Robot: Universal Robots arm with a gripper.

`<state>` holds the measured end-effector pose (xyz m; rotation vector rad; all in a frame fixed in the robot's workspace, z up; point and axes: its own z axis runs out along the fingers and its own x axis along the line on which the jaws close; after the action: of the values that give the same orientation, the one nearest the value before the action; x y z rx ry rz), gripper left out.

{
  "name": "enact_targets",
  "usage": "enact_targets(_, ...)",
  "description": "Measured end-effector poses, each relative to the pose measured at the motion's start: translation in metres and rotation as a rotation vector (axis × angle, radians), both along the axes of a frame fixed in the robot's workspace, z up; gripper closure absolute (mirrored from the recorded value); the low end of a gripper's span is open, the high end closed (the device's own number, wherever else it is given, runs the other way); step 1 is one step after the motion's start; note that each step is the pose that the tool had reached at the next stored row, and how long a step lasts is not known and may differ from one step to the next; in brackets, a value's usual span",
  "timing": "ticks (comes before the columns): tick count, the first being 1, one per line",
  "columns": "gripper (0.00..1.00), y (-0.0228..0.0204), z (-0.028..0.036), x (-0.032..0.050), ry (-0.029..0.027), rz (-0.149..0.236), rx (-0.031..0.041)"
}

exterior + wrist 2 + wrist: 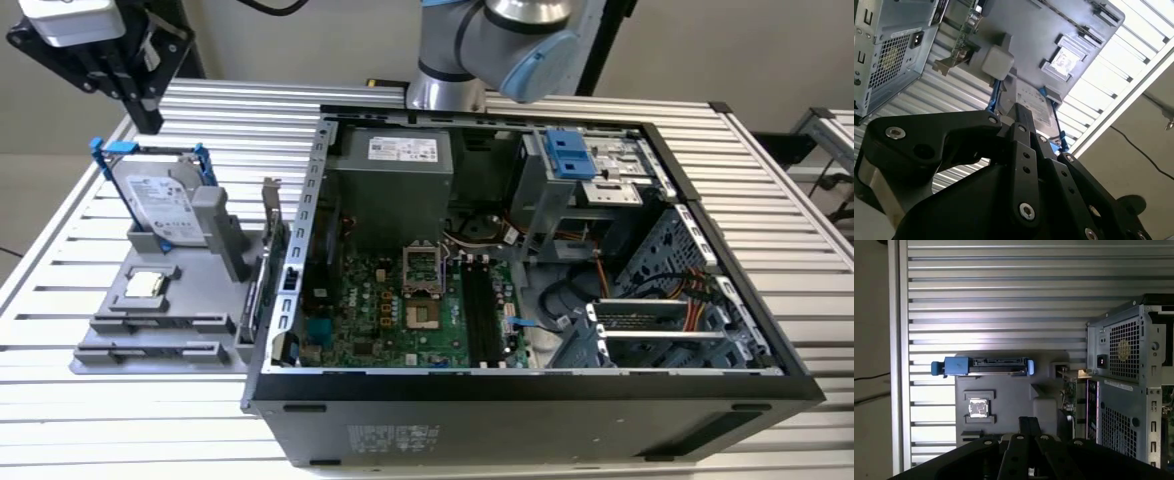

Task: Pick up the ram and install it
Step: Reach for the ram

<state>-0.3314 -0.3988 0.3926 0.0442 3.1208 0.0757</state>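
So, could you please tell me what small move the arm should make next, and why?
Probably lower the claw toward the grey fixture's edge beside the computer case, where thin boards stand on edge. The claw hangs well above the hard drive end, apart from them; which board is the ram I cannot tell.

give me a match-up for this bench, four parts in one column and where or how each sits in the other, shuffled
1 hard drive
2 processor chip
3 motherboard
4 power supply

a green, flat inside the open case
b lying flat on the grey holder
c grey box inside the case, near the arm base
d standing upright in a blue frame

Pairs: 1-d, 2-b, 3-a, 4-c
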Motion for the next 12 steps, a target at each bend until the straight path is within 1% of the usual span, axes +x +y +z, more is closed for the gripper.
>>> enact_targets(12, 1.00, 0.0000, 0.0000, -0.0095, 0.0000, 0.005, 0.0000)
